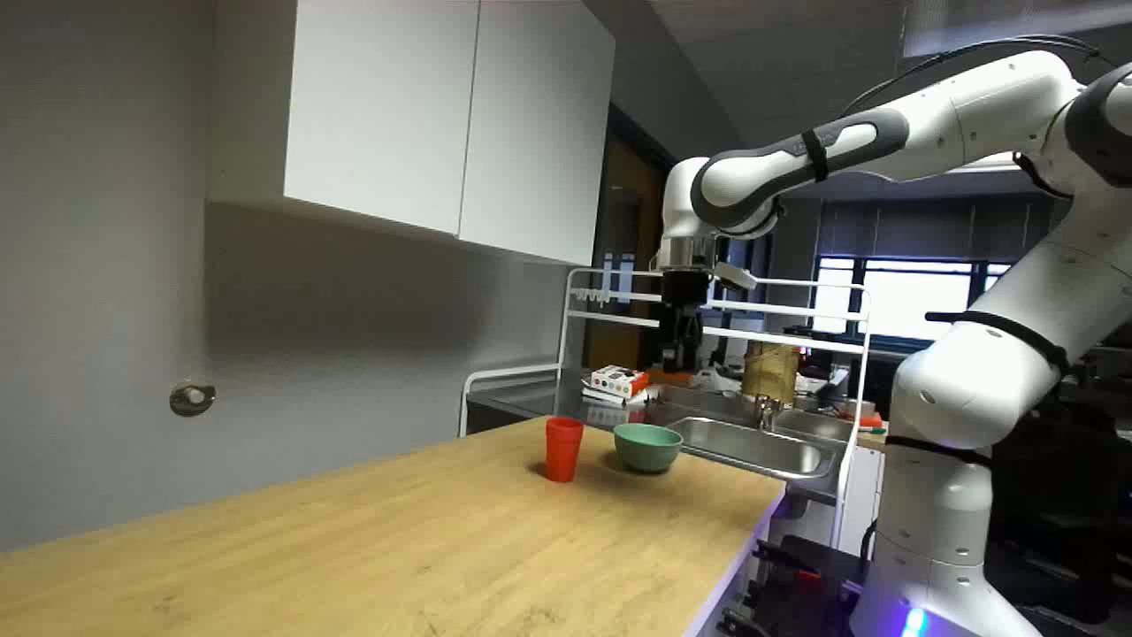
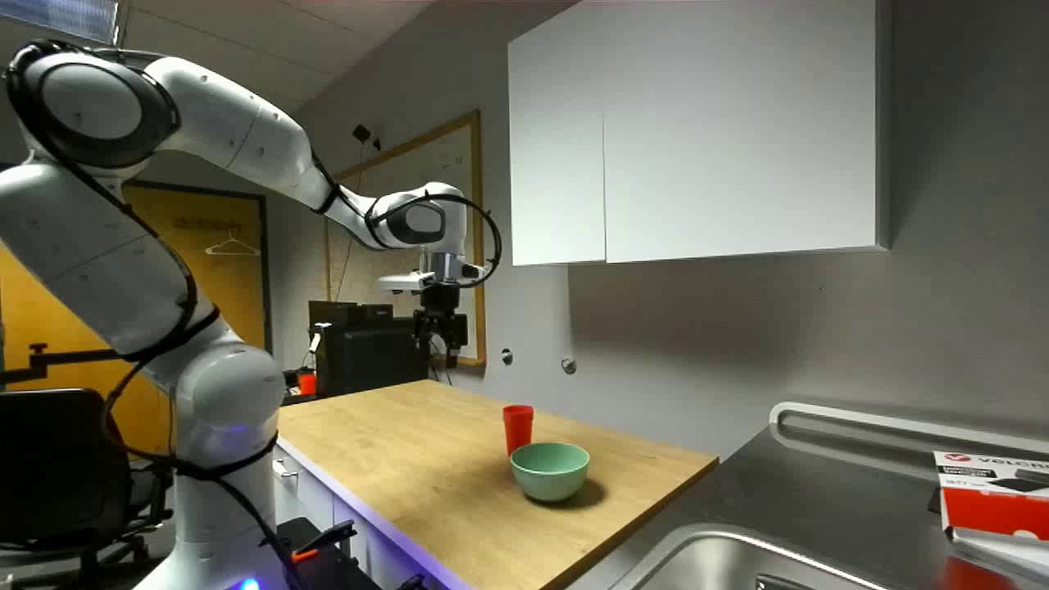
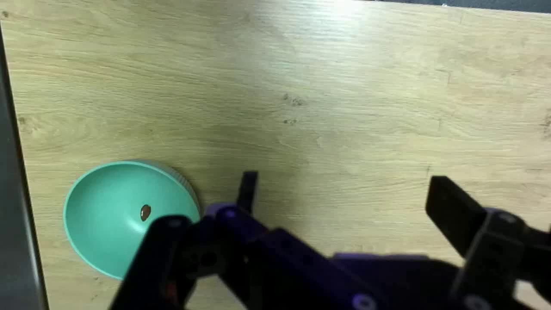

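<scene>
Above the wood-grain countertop, my empty fingers stand wide apart; a red tumbler stands near a green bowl holding a small brown item.

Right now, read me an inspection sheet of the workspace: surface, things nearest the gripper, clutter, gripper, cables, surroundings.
Surface: wood-look counter, with small dark marks in the grain; knots or dirt, I cannot tell.
Nearest things: green bowl upright, with one small brown object inside; red cup upright beside it, not touching.
Clutter: red-and-white box on the dark counter by the sink.
Gripper: the gripper is open, nothing between its fingers, hanging above the wood-look counter.
Cables: black cable strapped along the arm, looping out near the wrist.
Surroundings: white wall cabinets overhead; black chair beyond the arm's base.
</scene>
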